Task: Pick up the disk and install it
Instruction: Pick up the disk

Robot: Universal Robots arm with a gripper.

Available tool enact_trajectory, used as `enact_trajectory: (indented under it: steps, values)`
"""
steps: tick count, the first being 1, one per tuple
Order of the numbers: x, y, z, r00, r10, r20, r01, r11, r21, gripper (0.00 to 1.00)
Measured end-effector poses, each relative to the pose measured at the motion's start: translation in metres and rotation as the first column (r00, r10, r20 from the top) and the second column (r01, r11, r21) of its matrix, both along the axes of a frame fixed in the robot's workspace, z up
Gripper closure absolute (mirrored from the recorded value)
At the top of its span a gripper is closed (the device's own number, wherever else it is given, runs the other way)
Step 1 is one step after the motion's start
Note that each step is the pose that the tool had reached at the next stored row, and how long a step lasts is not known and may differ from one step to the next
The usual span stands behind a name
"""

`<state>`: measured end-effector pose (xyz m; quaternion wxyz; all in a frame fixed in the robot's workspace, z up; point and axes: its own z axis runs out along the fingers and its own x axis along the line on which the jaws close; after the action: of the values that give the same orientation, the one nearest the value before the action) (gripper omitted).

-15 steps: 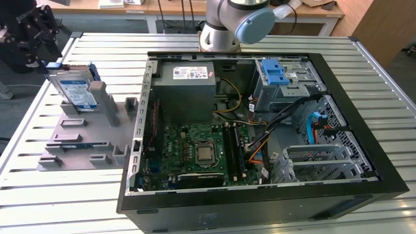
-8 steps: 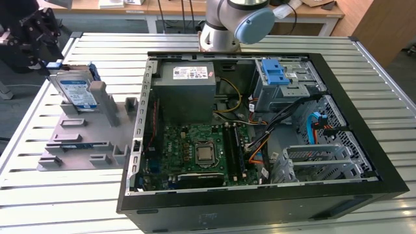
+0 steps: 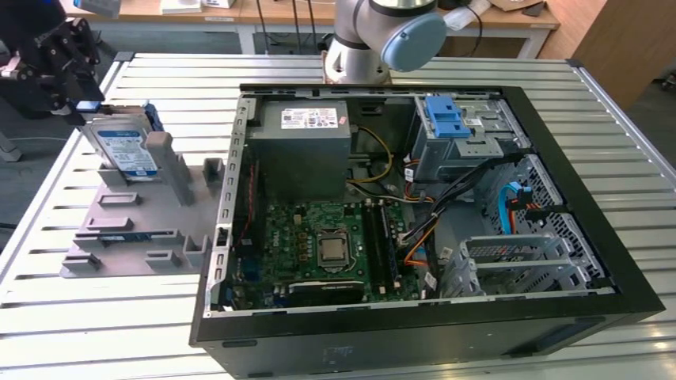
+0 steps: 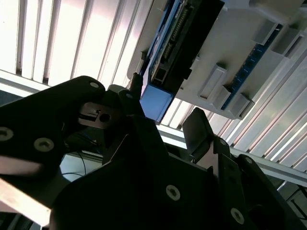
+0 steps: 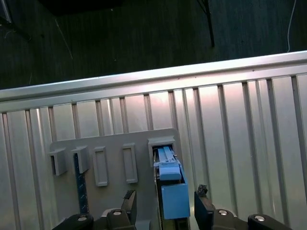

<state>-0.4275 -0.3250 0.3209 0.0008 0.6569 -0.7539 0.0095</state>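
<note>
Your gripper [image 3: 79, 91] is black on a dark background at the exterior view's far left, so it's hard to trace there. In the first wrist view its fingers [image 5: 204, 203] stand apart, one on each side of the disk [image 3: 122, 146], with a gap on both sides: open, holding nothing. The disk stands on edge in the grey plastic fixture [image 3: 138, 229] on the ribbed metal table [image 3: 106, 317], left of the computer case [image 3: 423, 332]. Posts hide its lower edge. It has a silver face and blue rails.
</note>
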Motion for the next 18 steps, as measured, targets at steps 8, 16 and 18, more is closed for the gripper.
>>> enact_trajectory:
  steps: [8, 16, 18]
  values:
    - [0.0, 0.0014, -0.0013, 1.0, 0.0, 0.0004, 0.0, 1.0, 0.0, 0.44]
    - [0.0, 0.0025, -0.0061, 1.0, 0.009, 0.0002, -0.009, 1.0, -0.0001, 0.44]
    - [-0.0001, 0.0028, -0.008, 0.9999, 0.014, 0.0002, -0.014, 0.9999, 0.0, 0.44]
